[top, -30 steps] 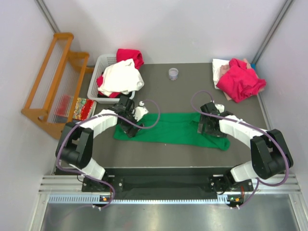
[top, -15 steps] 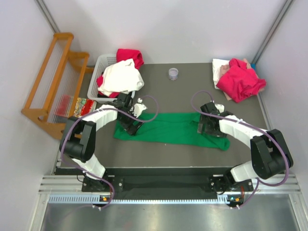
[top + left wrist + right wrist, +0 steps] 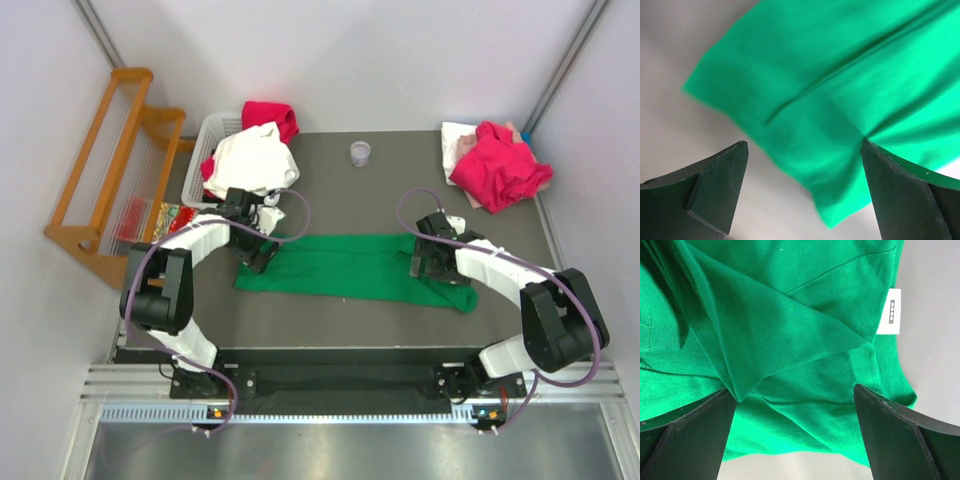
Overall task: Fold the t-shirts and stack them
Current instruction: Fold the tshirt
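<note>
A bright green t-shirt (image 3: pixel 350 266) lies folded into a long strip across the middle of the table. My left gripper (image 3: pixel 263 256) is open over its left end. In the left wrist view the shirt's corner (image 3: pixel 840 90) lies between the spread fingers (image 3: pixel 715 190), loose. My right gripper (image 3: pixel 425 266) is open over the shirt's right end. In the right wrist view folds of the green shirt (image 3: pixel 790 340) with a white label (image 3: pixel 893 311) lie between the fingers (image 3: pixel 905 435). A magenta-red t-shirt (image 3: pixel 500 166) lies crumpled on white and pale pink ones (image 3: pixel 456 140) at the back right.
A white plastic basket (image 3: pixel 207 140) at the back left holds a white shirt (image 3: pixel 250 160) and a red one (image 3: pixel 270 115). A small cup (image 3: pixel 360 153) stands at the back middle. A wooden rack (image 3: pixel 110 160) and a colourful packet (image 3: pixel 172 225) sit left of the table.
My left gripper has moved left and back along the shirt to its left end. The right arm has not moved.
</note>
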Available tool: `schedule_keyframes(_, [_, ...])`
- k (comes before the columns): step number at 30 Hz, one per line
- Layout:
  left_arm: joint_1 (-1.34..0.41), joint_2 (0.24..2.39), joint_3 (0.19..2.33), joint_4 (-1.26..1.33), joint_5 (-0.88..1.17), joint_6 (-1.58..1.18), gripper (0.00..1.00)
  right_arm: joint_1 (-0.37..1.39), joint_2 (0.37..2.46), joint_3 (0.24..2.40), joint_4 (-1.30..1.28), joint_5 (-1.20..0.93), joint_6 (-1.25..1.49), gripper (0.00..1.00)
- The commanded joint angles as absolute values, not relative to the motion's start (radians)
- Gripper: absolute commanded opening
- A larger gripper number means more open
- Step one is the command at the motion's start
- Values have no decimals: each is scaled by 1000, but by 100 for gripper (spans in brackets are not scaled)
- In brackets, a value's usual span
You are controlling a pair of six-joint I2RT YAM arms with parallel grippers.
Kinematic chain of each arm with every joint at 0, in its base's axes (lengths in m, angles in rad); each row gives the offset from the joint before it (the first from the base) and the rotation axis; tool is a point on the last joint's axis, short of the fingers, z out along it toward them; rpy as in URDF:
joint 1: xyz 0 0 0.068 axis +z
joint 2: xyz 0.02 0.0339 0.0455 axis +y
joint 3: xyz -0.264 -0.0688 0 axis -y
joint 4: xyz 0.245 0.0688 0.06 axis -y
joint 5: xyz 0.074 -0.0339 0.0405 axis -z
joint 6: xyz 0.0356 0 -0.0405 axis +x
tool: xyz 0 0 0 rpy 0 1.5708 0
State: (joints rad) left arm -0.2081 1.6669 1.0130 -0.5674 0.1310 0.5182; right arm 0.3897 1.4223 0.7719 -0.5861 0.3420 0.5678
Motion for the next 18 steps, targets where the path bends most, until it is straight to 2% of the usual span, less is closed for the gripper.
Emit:
schedule_keyframes(1, [-156,1655,1028,-538,72,517,99,382,1388,767,-563,350,555,100])
schedule_keyframes(10, [-192,1577,1169,-647,130,492,99,383,1388,781,-572,351,551,100])
schedule_keyframes(18, [-308,1529,1080,-680,189,457,99,382,1387,790,-581,356,551,100])
